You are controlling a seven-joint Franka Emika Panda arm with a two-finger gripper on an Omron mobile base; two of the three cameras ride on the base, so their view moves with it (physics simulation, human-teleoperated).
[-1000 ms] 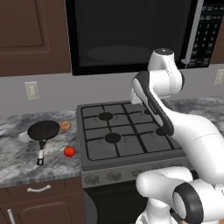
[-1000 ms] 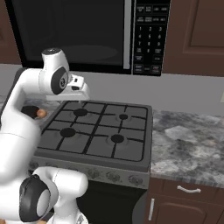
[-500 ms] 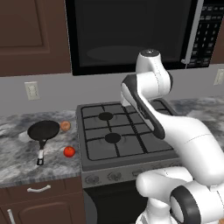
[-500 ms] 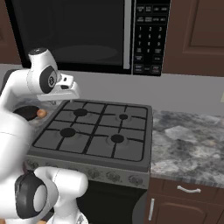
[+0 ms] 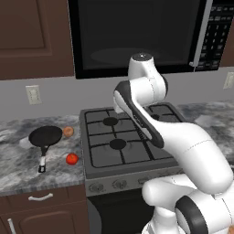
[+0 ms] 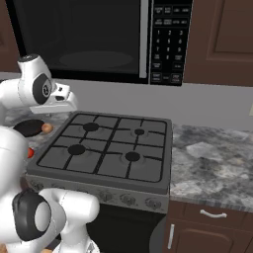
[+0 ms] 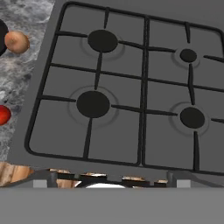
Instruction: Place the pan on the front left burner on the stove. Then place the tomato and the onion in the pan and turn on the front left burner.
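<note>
At the left of the left base view, on the grey marbled counter (image 5: 18, 169), the pan (image 5: 45, 136) lies flat, its thin handle running toward the lower edge of the frame and ending in a pale tip. The onion (image 5: 68, 131) sits just beside the pan's right rim, and the tomato (image 5: 71, 159) lies lower down, near the handle but apart from it. The stove (image 5: 93, 171) fills the middle, with the front left burner (image 5: 118, 144) bare under its grate. The white arm rises from the lower right and bends over the stove; above it hangs a black microwave (image 5: 137, 36).

In the right base view the stove (image 6: 148, 168) sits at centre, the front left burner (image 6: 76, 149) at its lower left. At the left edge the pan (image 6: 29, 127) and the onion (image 6: 47, 128) show behind the arm. The gripper (image 6: 66, 100) points down above the stove's upper left corner; I cannot tell whether its fingers are apart or together.

In the hand view the stove (image 7: 131, 131) spreads across the frame, the front left burner (image 7: 93, 104) left of centre. The onion (image 7: 17, 42) is at the upper left on the counter (image 7: 17, 78), and the tomato (image 7: 3, 115) is cut by the left edge.
</note>
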